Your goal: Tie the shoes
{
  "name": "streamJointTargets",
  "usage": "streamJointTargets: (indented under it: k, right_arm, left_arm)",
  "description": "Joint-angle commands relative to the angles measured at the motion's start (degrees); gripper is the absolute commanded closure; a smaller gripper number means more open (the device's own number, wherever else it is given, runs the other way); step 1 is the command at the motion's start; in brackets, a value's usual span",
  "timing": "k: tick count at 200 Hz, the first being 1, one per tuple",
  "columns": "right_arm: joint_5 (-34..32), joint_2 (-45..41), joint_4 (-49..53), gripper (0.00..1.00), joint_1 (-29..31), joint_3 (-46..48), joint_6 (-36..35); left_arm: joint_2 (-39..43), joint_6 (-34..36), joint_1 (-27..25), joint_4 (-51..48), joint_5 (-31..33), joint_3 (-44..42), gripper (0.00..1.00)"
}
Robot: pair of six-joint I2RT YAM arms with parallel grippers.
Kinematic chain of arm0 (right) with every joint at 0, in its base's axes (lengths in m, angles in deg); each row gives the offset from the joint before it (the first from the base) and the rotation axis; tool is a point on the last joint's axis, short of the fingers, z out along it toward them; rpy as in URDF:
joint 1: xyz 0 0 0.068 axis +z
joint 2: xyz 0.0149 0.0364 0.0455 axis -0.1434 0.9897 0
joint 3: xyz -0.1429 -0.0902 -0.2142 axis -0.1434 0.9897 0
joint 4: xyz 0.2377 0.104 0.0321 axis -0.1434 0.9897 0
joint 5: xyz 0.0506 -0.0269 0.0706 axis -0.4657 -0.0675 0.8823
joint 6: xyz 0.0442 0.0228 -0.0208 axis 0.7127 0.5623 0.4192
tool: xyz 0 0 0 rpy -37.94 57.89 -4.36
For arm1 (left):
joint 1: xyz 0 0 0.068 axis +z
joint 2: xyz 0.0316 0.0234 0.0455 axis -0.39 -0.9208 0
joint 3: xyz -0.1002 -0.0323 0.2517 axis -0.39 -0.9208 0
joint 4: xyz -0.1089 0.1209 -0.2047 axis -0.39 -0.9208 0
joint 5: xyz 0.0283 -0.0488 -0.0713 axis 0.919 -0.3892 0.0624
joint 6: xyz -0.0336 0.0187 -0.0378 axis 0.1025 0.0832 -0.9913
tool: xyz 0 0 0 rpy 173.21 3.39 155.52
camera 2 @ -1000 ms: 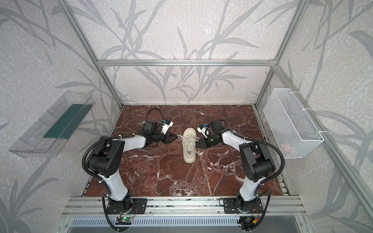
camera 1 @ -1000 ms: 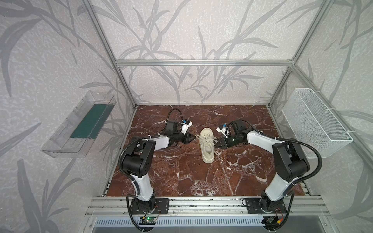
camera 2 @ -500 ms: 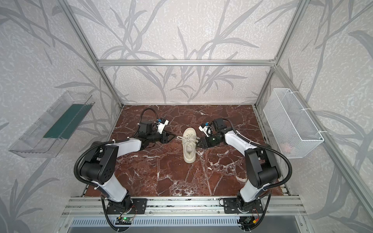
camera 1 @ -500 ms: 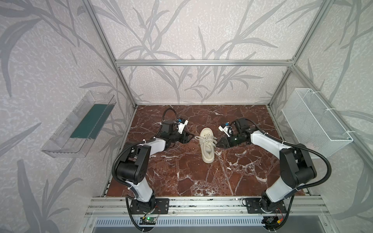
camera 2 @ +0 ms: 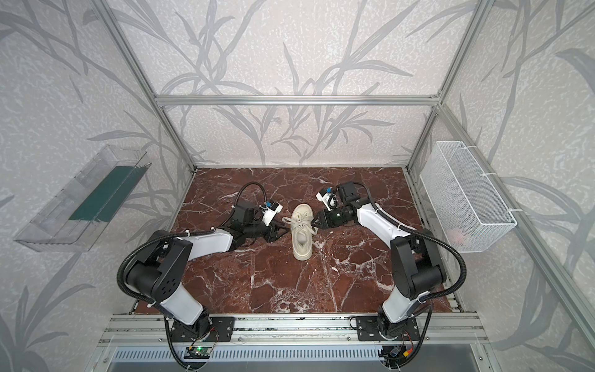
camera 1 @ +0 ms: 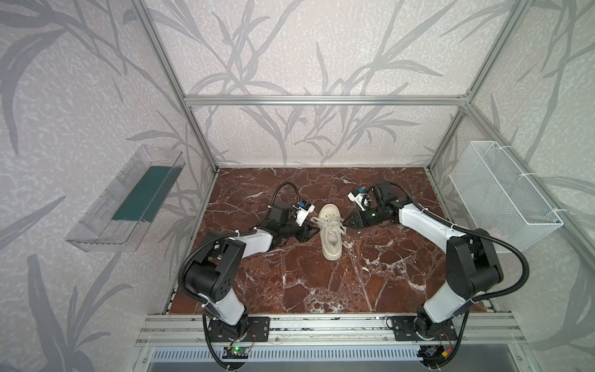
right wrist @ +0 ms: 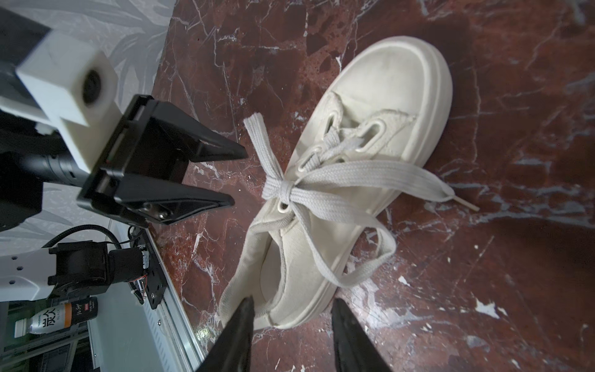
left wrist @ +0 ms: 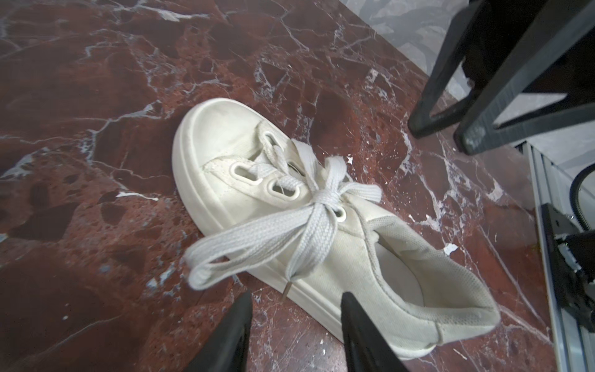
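The cream low-top sneaker (camera 1: 331,233) stands on its thick sole near the middle of the red-brown marble tabletop (camera 1: 289,283), toe toward the back wall. Its flat laces (left wrist: 322,196) are knotted into a bow over the tongue, with loops and ends spilling off both sides. The left gripper (camera 1: 308,229) sits just beside the shoe's left flank and the right gripper (camera 1: 347,222) just beside its right flank, both low over the marble and pointing at the bow, each claw partly open with nothing held between its fingers.
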Motion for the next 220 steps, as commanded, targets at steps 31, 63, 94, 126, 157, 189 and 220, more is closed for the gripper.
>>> streamJointTargets:
  k: [31,63,94,126,157,189,220]
  right_arm:
    - [-2.35,6.17,1.33,0.60,3.09,-6.53,0.66]
    - [-4.89,9.88,3.05,0.61,5.09,-10.39,0.47]
    - [-5.91,12.35,3.93,0.62,6.45,-13.09,0.32]
    - [-6.94,13.78,5.04,0.62,7.04,-14.91,0.09]
    - [-9.10,14.78,5.81,0.62,7.81,-15.34,-0.45]
    - [-10.60,15.24,5.46,0.62,8.42,-14.91,-0.26]
    - [-11.90,15.59,5.18,0.63,8.66,-14.77,-0.17]
  left_arm:
    - [-4.02,1.20,-0.73,2.32,0.50,3.59,0.56]
    - [-5.18,1.55,-1.05,1.62,-0.49,4.59,0.56]
    - [-6.35,1.83,-1.54,1.05,-1.46,5.68,0.54]
    - [-7.35,1.56,-1.91,1.04,-2.37,6.50,0.55]
    - [-7.55,1.30,-2.29,1.24,-2.61,6.63,0.71]
    - [-6.45,1.42,-2.33,0.89,-1.78,5.75,0.83]
    - [-4.94,1.38,-2.33,0.17,-0.97,4.90,0.82]
